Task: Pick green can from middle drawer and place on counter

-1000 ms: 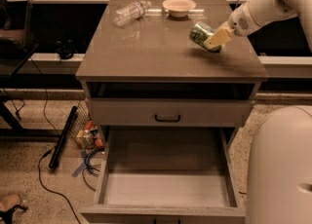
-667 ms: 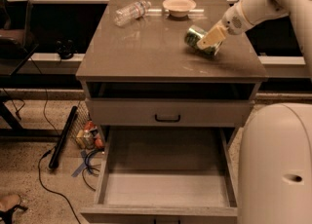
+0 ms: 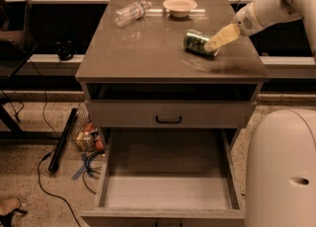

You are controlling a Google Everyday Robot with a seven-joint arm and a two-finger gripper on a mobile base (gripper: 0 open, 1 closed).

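Note:
The green can [image 3: 196,42] lies tilted on its side at the right of the counter [image 3: 148,53], just above or at its surface, with a shadow under it. My gripper [image 3: 211,46] comes in from the upper right on the white arm and is open at the can's right end; a beige finger [image 3: 222,36] lies over it. The middle drawer [image 3: 168,194] is pulled fully open below and has nothing in it.
A clear plastic bottle [image 3: 131,12] lies at the counter's back left and a shallow bowl [image 3: 179,5] at the back middle. The upper drawer with the black handle [image 3: 168,119] is shut. My white base [image 3: 281,171] stands right of the open drawer. Cables and small items [image 3: 86,141] lie on the floor at left.
My gripper has barely moved, and the green can is still on the counter's right half. The drawer has not moved.

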